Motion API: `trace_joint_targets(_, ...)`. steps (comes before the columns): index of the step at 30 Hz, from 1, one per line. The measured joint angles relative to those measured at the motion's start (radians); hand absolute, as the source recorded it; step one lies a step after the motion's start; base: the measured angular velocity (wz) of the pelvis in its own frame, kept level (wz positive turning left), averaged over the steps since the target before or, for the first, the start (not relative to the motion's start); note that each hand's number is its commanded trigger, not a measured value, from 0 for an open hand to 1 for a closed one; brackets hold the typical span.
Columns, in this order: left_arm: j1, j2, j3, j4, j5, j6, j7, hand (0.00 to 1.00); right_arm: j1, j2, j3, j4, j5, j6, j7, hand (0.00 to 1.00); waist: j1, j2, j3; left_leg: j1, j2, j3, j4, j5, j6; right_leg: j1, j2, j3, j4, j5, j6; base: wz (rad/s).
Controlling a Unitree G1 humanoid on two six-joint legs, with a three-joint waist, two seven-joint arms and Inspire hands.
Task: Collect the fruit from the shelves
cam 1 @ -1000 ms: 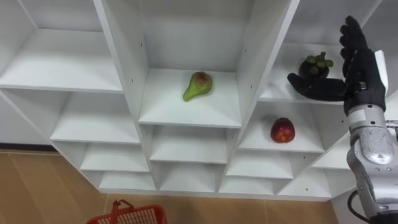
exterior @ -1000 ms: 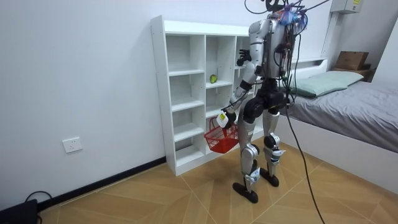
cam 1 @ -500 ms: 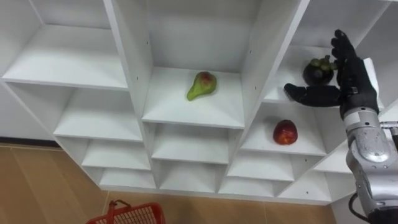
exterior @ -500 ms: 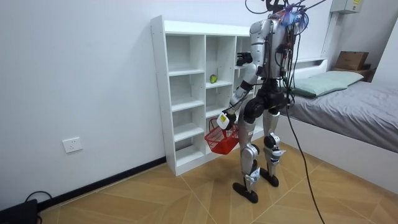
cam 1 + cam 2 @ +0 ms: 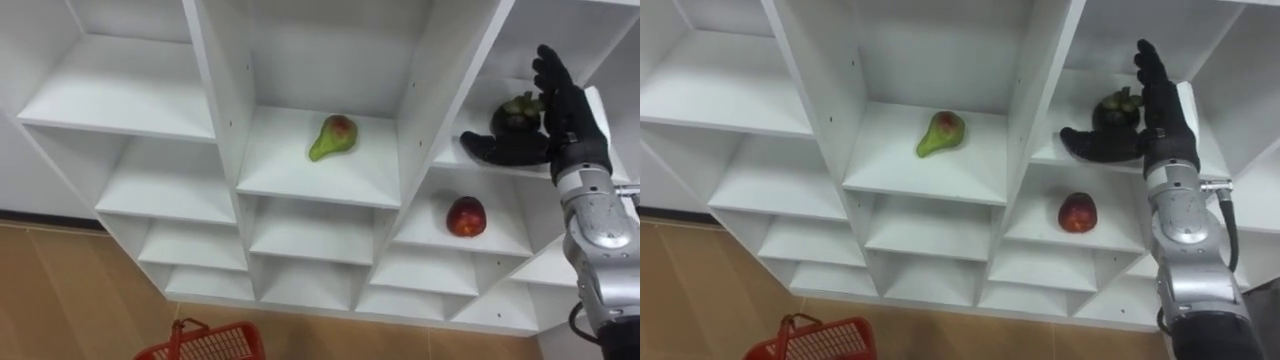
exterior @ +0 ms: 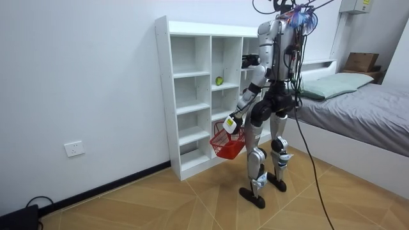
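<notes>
Right hand [image 5: 567, 122] nearer, open, empty, beside dark green-capped mangosteen [image 5: 514, 113]; basket [image 6: 227, 144] in left hand [image 6: 231, 123].

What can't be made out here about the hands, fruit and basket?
- Right hand against mangosteen: contact unclear in eye views; thumb hides the fruit's lower side.
- Basket: cut by eye views' bottom edge; contents unseen.
- Left hand: its hold on the basket too small in room view.
</notes>
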Motion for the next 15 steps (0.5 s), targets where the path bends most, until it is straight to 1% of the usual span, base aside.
trace_joint_targets(3,0.0,0.0,0.0,0.001,0.0,0.001,0.0,1.0,-0.005,-0.001,0.0,0.021,0.002,0.001,0.003,0.0,-0.003,-0.001,0.0005,-0.002,-0.001,-0.006,0.003,0.0,0.0,0.002,-0.001,-0.006,0.0,0.0,0.0,0.05)
trace_joint_targets(7,-0.001,0.0,0.0,-0.001,-0.004,0.006,-0.001,1.0,-0.019,-0.003,-0.011,0.058,0.036,0.002,0.052,0.0,-0.014,-0.008,0.0,-0.012,-0.001,-0.008,0.012,0.0,0.0,-0.001,-0.002,-0.016,0.0,0.0,0.0,0.05)
trace_joint_targets(9,0.001,0.0,0.0,-0.01,-0.009,0.017,-0.002,1.0,-0.019,-0.008,-0.011,0.067,0.052,0.009,0.083,0.0,-0.02,-0.014,-0.0047,-0.012,-0.001,-0.007,0.012,0.0,0.0,-0.001,-0.002,-0.017,-0.001,0.0,0.0,0.0)
trace_joint_targets(12,0.0,0.002,0.0,-0.011,-0.009,0.023,-0.001,1.0,-0.028,-0.009,-0.011,0.09,0.057,0.011,0.109,0.0,-0.018,-0.022,-0.0096,-0.013,-0.001,-0.009,0.012,0.0,0.0,0.0,-0.002,-0.019,-0.001,0.0,-0.001,0.0)
trace_joint_targets(15,-0.001,0.001,-0.003,-0.011,-0.011,0.028,-0.002,1.0,-0.038,-0.01,-0.011,0.108,0.057,0.011,0.124,0.0,-0.021,-0.024,-0.0108,-0.011,-0.001,-0.009,0.012,0.0,0.0,0.0,-0.002,-0.02,0.0,0.001,-0.001,0.0)
